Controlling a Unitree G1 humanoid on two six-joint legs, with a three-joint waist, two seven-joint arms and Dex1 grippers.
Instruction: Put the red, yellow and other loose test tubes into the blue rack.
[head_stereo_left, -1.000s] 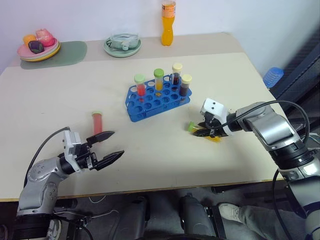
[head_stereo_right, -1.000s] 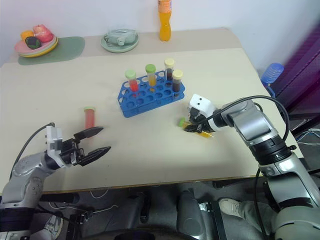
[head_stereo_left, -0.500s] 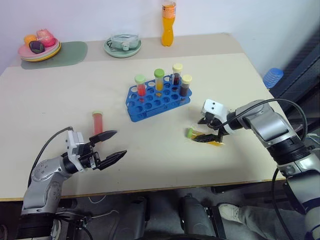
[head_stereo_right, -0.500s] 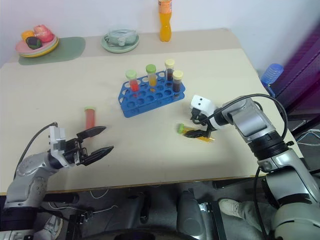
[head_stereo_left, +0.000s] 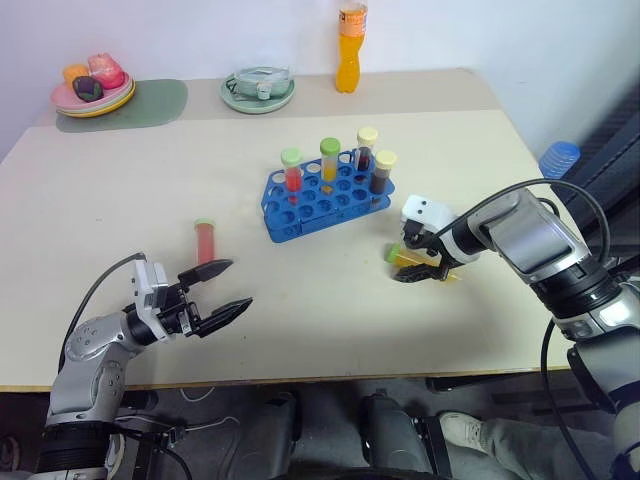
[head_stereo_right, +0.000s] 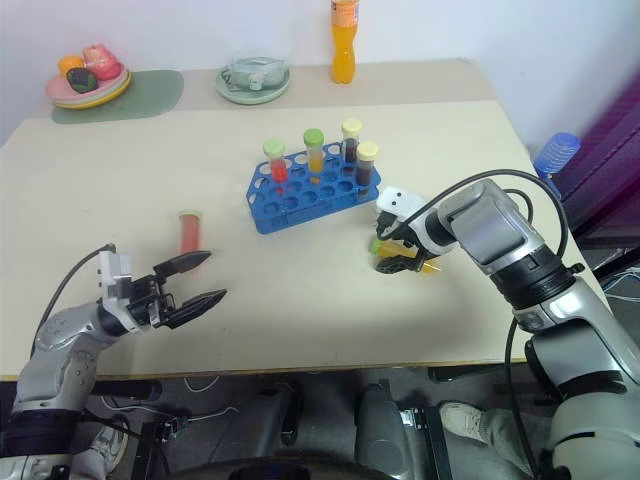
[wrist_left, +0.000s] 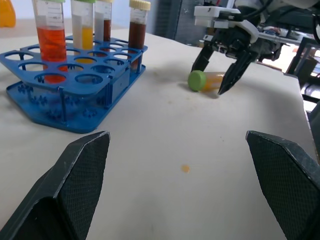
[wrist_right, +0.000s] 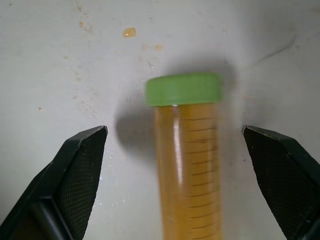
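On the left of the table, the left gripper (head_stereo_left: 222, 288) is held wide open and empty, pointing level towards the middle; the red tube (head_stereo_left: 205, 240) lies flat just beyond its fingertips, apart from them, its green-capped end away from the robot and its long axis running roughly fore and aft; the left arm is plainly the nearer one for this tube. In the middle the blue rack (head_stereo_left: 327, 193) stands with four capped tubes upright along its far rows and many holes free. To its right, near the rack's right end, the yellow-orange tube (wrist_right: 187, 165) lies flat on the table (head_stereo_left: 100, 200), green cap pointing towards the left arm, body trailing away to the right. The right gripper (head_stereo_left: 423, 257) is tilted steeply down over it, fingers spread wide and straddling the tube, one on each side, neither touching it; nothing is held. The tube's long axis is seen to run between the fingers and across their closing line, so a squeeze from here is judged to catch the barrel just behind the cap. Compared with a second ago, the right jaws, then closed on this tube, are now open, and the tube is left lying on the table.
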